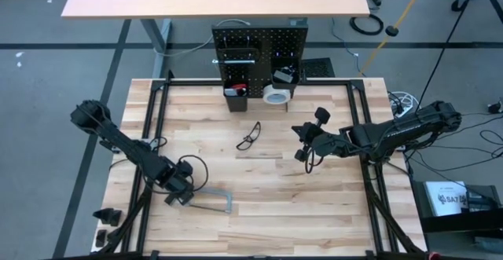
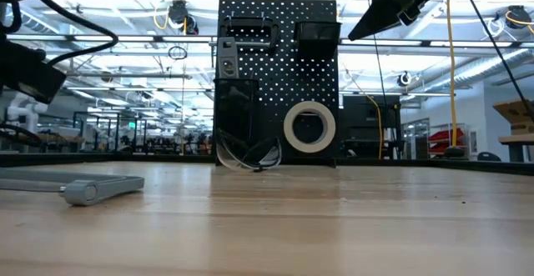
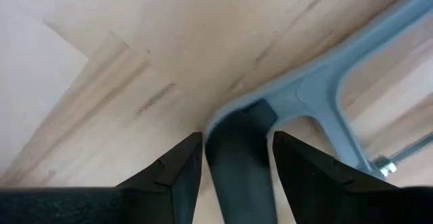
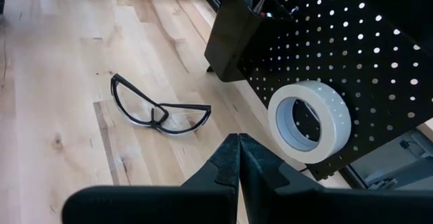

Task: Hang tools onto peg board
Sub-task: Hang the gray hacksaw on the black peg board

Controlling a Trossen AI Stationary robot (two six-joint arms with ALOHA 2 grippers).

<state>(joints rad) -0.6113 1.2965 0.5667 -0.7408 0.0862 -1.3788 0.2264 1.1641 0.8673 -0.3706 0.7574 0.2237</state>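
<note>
Hacksaw (image 1: pixel 214 203), grey frame, dark handle: lies flat on the surface near the front-left, well apart from the peg board (image 1: pixel 261 49) at the far edge. My left tool (image 3: pixel 233 158) sits low over it, fingers parted either side of the dark handle, not yet pinched as far as I can judge. Before closing I want the handle centred between the fingers and the grip near the frame junction, so the long frame does not swing on the lift. Right tool (image 4: pixel 238 158): closed, empty, raised over mid-surface facing the board. White tape roll (image 4: pixel 310 120): already on the board. Safety glasses (image 4: pixel 160 110): loose on the surface before the left-hand black bin (image 1: pixel 235 97).
</note>
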